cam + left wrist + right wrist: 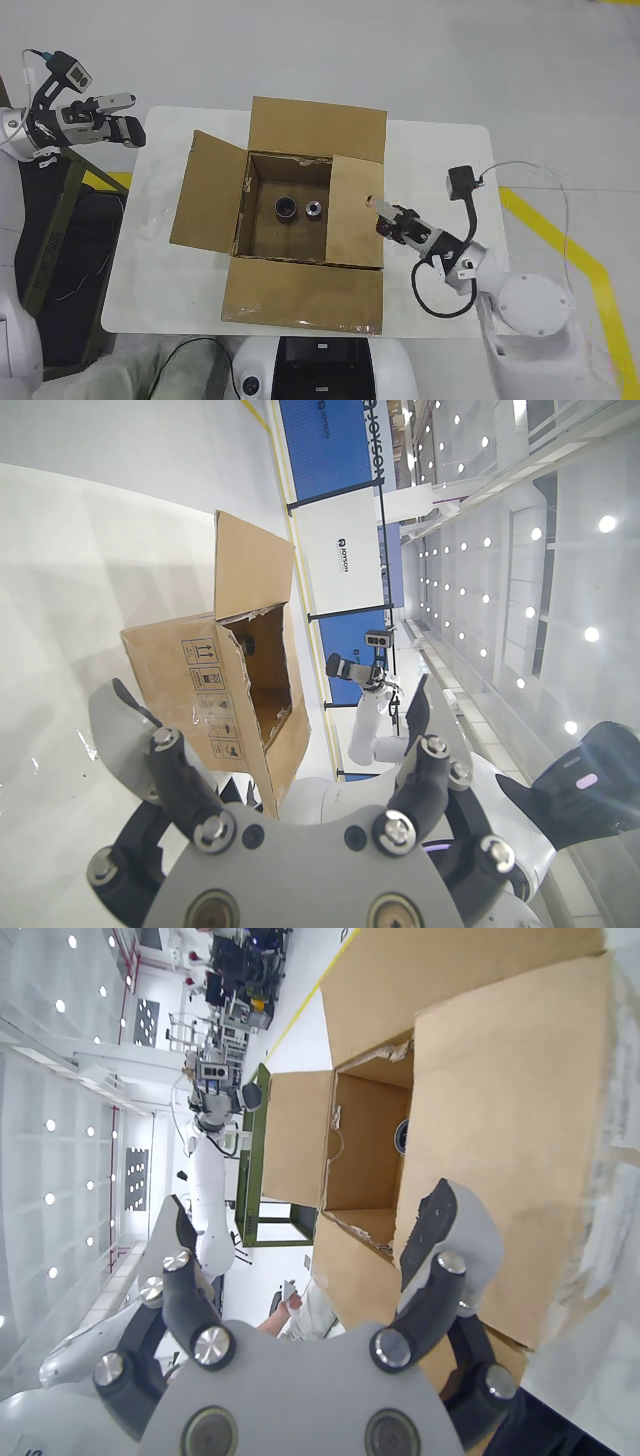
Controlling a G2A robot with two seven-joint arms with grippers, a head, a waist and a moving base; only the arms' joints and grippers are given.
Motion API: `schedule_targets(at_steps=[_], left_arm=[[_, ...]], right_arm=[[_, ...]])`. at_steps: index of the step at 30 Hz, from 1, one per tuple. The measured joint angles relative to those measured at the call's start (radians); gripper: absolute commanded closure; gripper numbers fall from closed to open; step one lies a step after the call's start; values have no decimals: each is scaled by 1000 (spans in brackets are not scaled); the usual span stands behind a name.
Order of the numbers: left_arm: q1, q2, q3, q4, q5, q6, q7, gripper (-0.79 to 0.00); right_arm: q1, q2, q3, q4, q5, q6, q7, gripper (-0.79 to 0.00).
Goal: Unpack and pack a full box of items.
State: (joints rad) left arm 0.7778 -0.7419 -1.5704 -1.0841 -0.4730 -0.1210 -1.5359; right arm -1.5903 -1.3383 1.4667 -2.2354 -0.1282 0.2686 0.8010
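Matt cardboard box (305, 290), rough at torn edges, sits on smooth table (440, 150).

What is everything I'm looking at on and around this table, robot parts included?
Cardboard box: one, brown, flaps open, middle of the table.
Small round items: two, one dark, one silvery, side by side on the box floor.
Table: one, white, under the box.
Floor line: one, yellow, on the floor on the right arm's side.
Frame: one, dark green, beside the table on the left arm's side.
Left tool: one, grey and black, open, by the table's far corner, away from the box.
Right tool: one, grey and black, open, at the outer edge of the nearest box flap.
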Motion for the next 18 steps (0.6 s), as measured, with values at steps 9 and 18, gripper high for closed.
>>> schedule_targets(at_steps=[9,18], left_arm=[[0,0,0,0,0,0,0,-785],[0,0,0,0,0,0,0,-785]], right_arm=[[-68,15,170,-1,108,-43,-25,-785],[-45,25,202,30,117,-52,-19,-785]])
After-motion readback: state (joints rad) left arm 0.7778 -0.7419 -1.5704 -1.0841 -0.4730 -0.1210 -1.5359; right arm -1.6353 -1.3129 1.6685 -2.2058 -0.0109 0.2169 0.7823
